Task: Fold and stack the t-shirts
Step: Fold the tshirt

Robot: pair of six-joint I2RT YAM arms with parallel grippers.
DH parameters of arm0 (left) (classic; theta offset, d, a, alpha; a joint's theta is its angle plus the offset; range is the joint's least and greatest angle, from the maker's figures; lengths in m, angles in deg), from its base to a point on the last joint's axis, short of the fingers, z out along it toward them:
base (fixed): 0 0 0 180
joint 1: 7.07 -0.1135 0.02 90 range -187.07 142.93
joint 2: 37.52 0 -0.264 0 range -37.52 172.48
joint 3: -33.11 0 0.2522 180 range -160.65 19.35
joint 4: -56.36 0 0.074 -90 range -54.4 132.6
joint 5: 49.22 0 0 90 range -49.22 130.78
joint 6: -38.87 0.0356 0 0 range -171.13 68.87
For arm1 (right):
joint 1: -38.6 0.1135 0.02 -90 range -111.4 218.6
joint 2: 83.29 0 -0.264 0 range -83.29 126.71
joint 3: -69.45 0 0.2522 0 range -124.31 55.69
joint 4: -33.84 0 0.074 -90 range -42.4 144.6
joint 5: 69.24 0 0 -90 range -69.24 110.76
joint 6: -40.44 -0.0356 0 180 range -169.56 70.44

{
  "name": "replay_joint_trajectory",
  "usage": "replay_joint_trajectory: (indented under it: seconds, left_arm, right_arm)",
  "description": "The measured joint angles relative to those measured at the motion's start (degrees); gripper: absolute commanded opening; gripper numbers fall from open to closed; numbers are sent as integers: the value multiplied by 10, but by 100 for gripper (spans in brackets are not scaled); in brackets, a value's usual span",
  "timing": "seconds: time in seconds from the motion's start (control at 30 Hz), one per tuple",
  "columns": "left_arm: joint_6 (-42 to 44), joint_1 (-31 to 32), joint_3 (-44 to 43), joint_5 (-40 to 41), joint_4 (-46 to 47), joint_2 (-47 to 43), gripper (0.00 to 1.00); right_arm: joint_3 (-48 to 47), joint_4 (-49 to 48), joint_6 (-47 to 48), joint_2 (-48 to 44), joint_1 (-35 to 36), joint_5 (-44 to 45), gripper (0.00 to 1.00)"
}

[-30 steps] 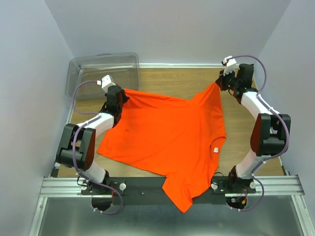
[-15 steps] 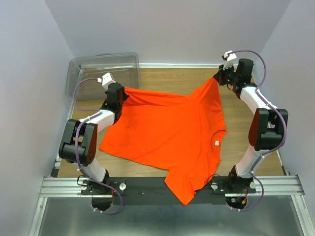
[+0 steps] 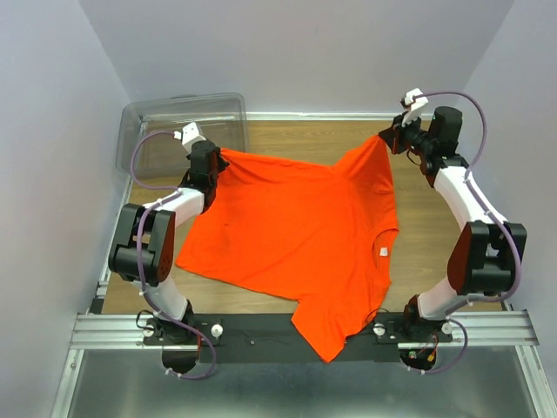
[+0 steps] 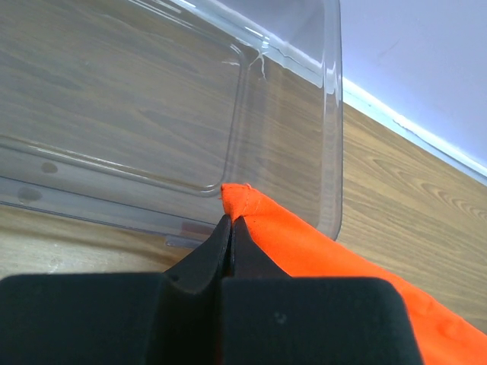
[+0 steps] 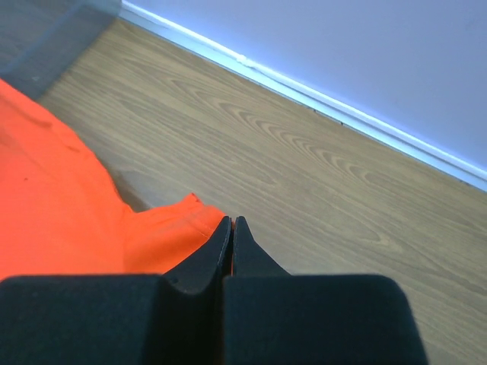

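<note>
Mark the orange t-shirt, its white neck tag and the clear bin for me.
t-shirt (image 3: 296,226), top external view, on the flat middle of its body.
neck tag (image 3: 381,252), top external view, on the white patch by the collar.
clear bin (image 3: 213,117), top external view, on its bare floor.

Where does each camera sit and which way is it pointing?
Top external: high behind the robot, looking down at the bright orange fabric t-shirt over the wooden table; both arms show.
Left wrist: on the left hand, facing the clear plastic bin; its shut fingers show.
Right wrist: on the right hand, facing the far wall; its shut fingers show.
Both wrist views share the pinched t-shirt.
</note>
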Motion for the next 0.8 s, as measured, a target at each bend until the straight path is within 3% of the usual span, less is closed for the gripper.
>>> replay_joint_trajectory:
  seconds: [0.8]
  left_arm:
    - [14, -1, -16, -11, 0, 19, 0]
  right_arm:
    - [131, 41, 10, -168, 0, -82, 5]
